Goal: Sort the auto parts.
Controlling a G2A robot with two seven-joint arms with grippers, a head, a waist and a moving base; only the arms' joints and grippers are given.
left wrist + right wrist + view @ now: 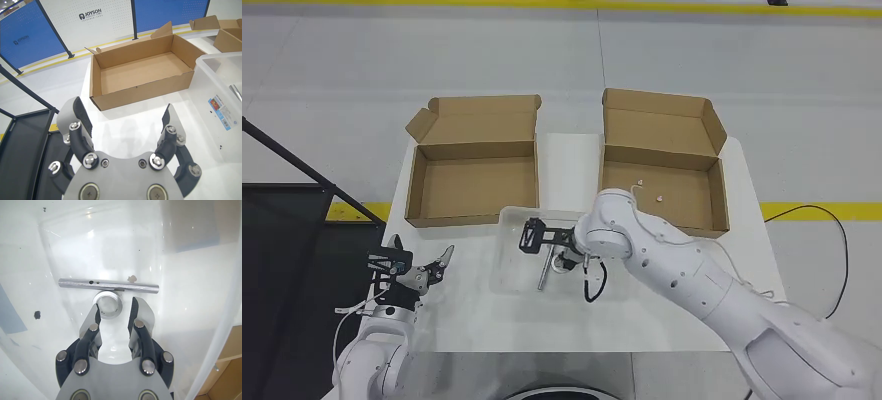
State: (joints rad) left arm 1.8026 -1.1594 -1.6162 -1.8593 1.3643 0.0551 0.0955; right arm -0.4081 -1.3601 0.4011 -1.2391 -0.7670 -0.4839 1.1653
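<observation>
Right claw (115,303): down inside the clear bin (208,291), fingers partly spread, nothing held, one pad just beside the metal ring (118,306).
Metal ring: on the bin's floor, between the claw and the metal rod (108,286); whether ring and rod touch I cannot tell.
Metal rod: flat on the bin's floor, crosswise just beyond the ring.
Left claw (122,103): outside the bin, off its left wall, spread wide and empty above the surface (572,160).
Left box (477,190): beyond the bin's far left corner, open, bare inside.
Right box (682,200): beyond the bin's far right corner, open, a few small pale pieces in it.
Risk: the spread looks barely wider than the ring, so a pad may land on its rim and skid the smooth metal away. A nudge could also set the rod rolling.
Room: the bin's walls rise close around the right claw, so a lift likely has to clear the rim before swinging to either box. Bare surface lies between the boxes.
</observation>
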